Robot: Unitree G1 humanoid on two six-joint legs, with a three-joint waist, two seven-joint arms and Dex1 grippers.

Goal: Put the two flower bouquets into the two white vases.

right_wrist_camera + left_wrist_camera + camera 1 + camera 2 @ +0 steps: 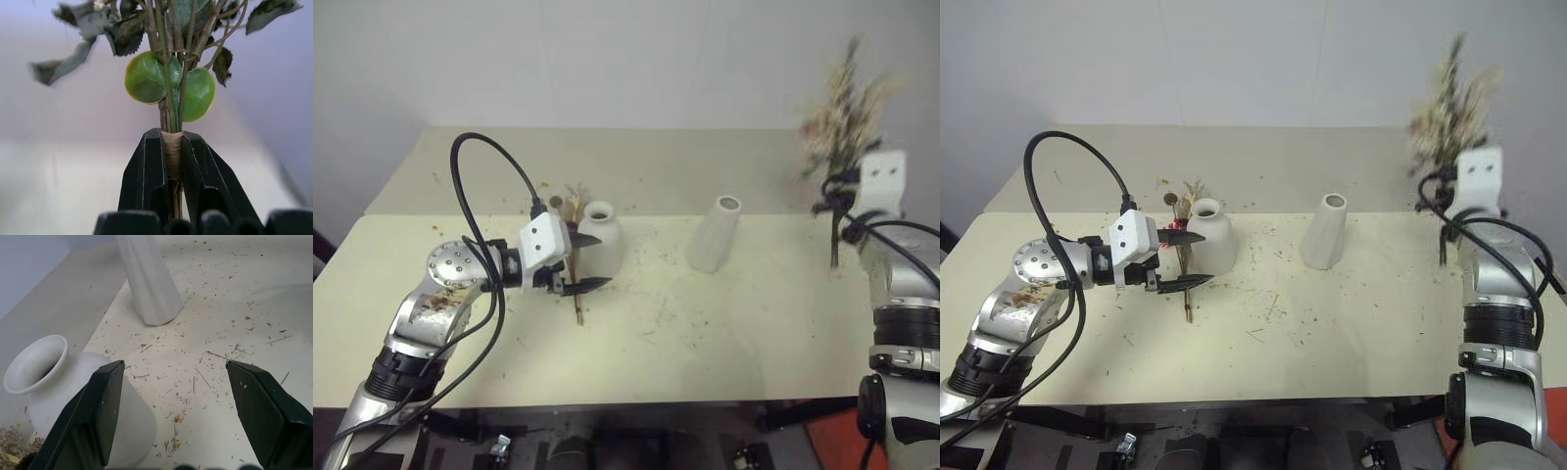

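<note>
Up high, leafy bouquet (taped stems), matte squat vase, tapered vase

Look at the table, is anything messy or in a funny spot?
Yes. Dry crumbs and bits of stem are scattered over the table, thickest between the squat vase and the slim vase. The thin brown bouquet also lies flat on the table beside the squat vase instead of standing in it.

Head stereo pair overlooks table; wrist cameras sight close along fingers.
</note>
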